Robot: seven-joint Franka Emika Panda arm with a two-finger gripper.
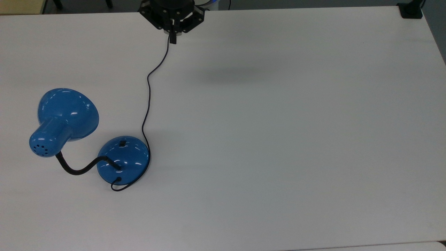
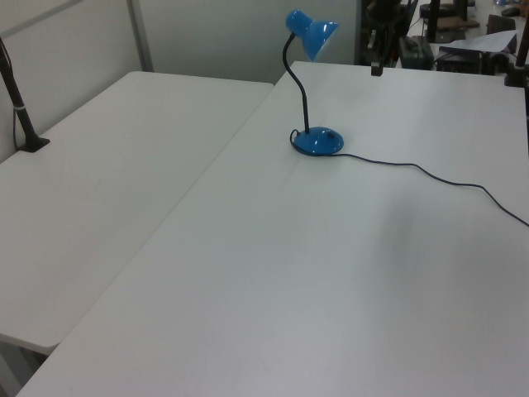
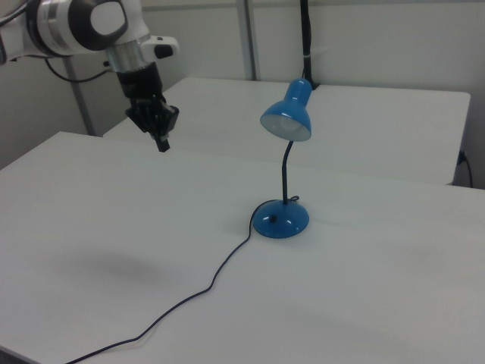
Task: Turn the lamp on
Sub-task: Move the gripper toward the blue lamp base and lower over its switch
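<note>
Near the table's (image 1: pixel 278 139) far edge — pinched-together hand (image 1: pixel 172 39), well apart from lamp (image 1: pixel 123 158).

A white table (image 1: pixel 278 139) is seen, with a second white table (image 2: pixel 107 165) set just beside it, edge to edge. A black post (image 2: pixel 16 99) is clamped partway along the second table's left edge in the left view. A black clamp block (image 1: pixel 411 10) is seen at the top view's upper right corner.
</note>
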